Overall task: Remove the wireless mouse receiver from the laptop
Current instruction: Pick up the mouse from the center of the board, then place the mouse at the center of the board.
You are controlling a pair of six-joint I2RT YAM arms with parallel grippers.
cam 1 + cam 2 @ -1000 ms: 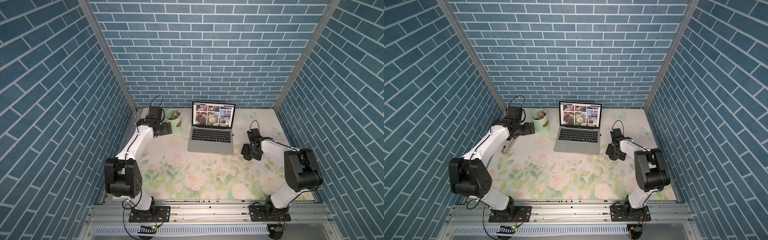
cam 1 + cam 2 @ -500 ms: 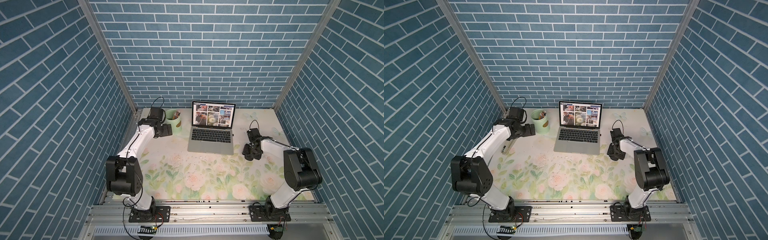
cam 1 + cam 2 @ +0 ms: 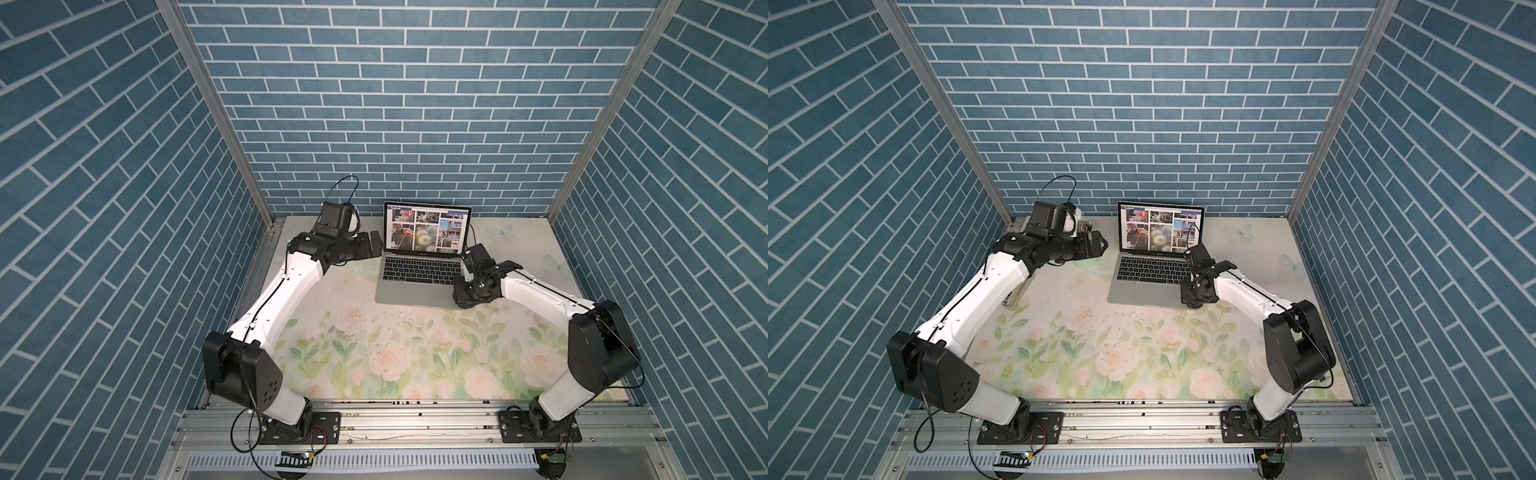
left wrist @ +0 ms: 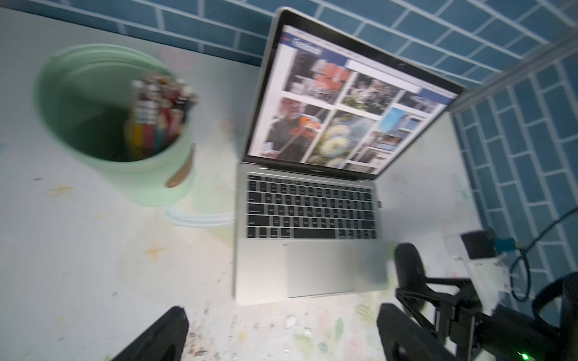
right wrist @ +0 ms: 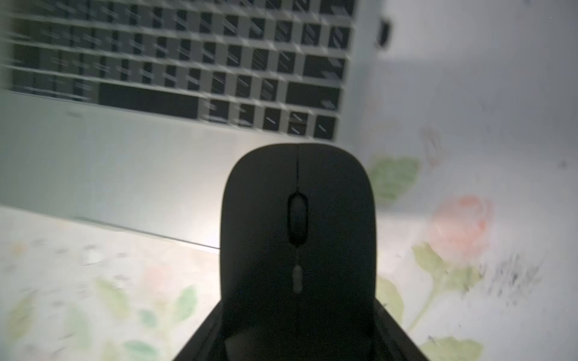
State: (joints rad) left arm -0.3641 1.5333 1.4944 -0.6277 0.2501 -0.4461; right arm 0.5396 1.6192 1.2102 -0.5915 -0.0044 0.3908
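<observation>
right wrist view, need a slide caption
The right hand grips the black mouse beside the laptop, the receiver plugged into its side.

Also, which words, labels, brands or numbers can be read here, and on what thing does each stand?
Nothing reads for certain.
On the laptop, the screen header: one pale word, too blurred.
The mark under the screen: too small.
On the keys: legends blurred.
On the brown tag of the green cup: blurred.
On the mouse: no mark visible.

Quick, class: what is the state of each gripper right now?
Left gripper: open, empty.
Right gripper: closed on the flat black oval mouse.
</observation>
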